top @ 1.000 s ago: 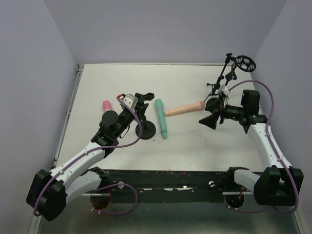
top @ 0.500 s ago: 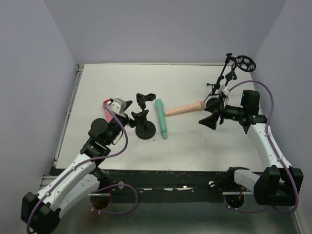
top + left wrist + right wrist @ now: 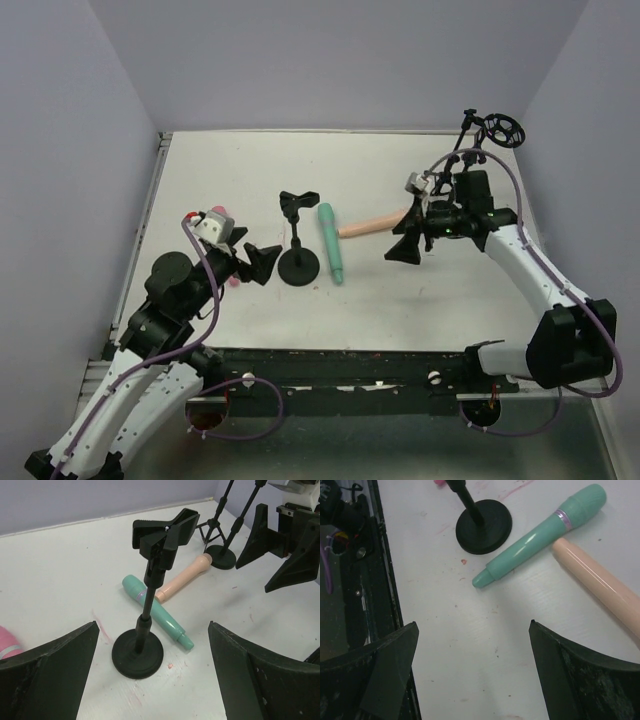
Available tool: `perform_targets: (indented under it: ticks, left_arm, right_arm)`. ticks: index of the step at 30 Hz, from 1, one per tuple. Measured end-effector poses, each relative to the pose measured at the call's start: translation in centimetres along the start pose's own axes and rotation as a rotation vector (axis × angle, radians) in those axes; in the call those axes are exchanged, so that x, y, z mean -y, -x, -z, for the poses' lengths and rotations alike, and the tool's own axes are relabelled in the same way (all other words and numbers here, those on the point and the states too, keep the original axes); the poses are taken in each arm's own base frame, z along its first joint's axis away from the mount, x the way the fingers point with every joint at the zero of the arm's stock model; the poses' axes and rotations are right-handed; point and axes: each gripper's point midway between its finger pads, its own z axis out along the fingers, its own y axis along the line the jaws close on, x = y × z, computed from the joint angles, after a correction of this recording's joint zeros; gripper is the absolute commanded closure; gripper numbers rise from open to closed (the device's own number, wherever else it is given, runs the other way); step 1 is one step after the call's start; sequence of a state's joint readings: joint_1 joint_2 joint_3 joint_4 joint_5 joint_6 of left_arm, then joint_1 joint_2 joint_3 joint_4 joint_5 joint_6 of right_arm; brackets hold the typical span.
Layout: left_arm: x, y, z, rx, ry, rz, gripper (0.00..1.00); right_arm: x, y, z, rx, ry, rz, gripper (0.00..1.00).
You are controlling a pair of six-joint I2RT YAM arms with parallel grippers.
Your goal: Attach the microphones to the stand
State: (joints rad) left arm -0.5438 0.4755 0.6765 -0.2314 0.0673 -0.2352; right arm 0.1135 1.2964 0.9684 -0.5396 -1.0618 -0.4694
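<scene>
The left gripper (image 3: 264, 264) sits nearest the arm bases, with its fingers spread wide and holding nothing. It points at the stand (image 3: 298, 266). The pink microphone (image 3: 9, 642) lies on the counter (image 3: 200, 170) just beside the left gripper. Only one end of it shows in the wrist view, and the wrist largely hides it in the top view.

The stand is black, with a round base, a thin upright pole and a spring clip at the top. The teal microphone (image 3: 331, 243) lies flat just right of the base, close to it but apart. It is tapered, with a pale band below its rounded head. The narrow end points to the near edge and the head points away.

The peach microphone (image 3: 368, 227) lies flat beyond the teal one and runs off to the right. Its left end is against or just beside the teal body; contact cannot be judged. The teal microphone lies between the stand and the peach one.

The right gripper (image 3: 402, 243) is near the right end of the peach microphone, with its fingers wide apart and holding nothing.

Two more thin black poles (image 3: 466, 152) stand at the far right corner.
</scene>
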Motion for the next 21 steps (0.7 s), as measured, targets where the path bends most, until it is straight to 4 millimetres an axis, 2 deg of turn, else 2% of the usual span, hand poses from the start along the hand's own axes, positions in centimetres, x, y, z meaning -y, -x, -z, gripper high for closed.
perform_targets:
  ticks: [4, 7, 10, 14, 17, 21]
  left_arm:
    - [-0.7, -0.3, 1.0, -0.045, 0.037, -0.018, 0.02]
    - [-1.8, -1.7, 1.4, -0.079, 0.089, -0.029, 0.02]
    - [-2.8, -3.6, 1.6, -0.105, 0.135, -0.030, 0.01]
    - [-4.4, -6.4, 1.8, -0.164, 0.201, -0.034, 0.02]
    - [-5.0, -6.3, 2.0, -0.156, 0.233, -0.044, 0.02]
    - [-5.4, -5.6, 2.4, -0.123, 0.261, -0.054, 0.02]
  right_arm:
    - [-2.2, -0.2, -3.9, -0.118, 0.043, 0.023, 0.00]
    - [-3.4, -1.1, -7.2, -0.211, 0.047, -0.005, 0.00]
    - [-3.6, -2.3, -10.0, -0.276, 0.012, -0.076, 0.00]
    - [-1.3, -4.3, -13.0, -0.324, -0.168, -0.251, 0.00]
    - [0.5, -5.2, -14.4, -0.319, -0.285, -0.333, 0.03]
    - [2.2, -5.2, -15.8, -0.279, -0.381, -0.383, 0.11]
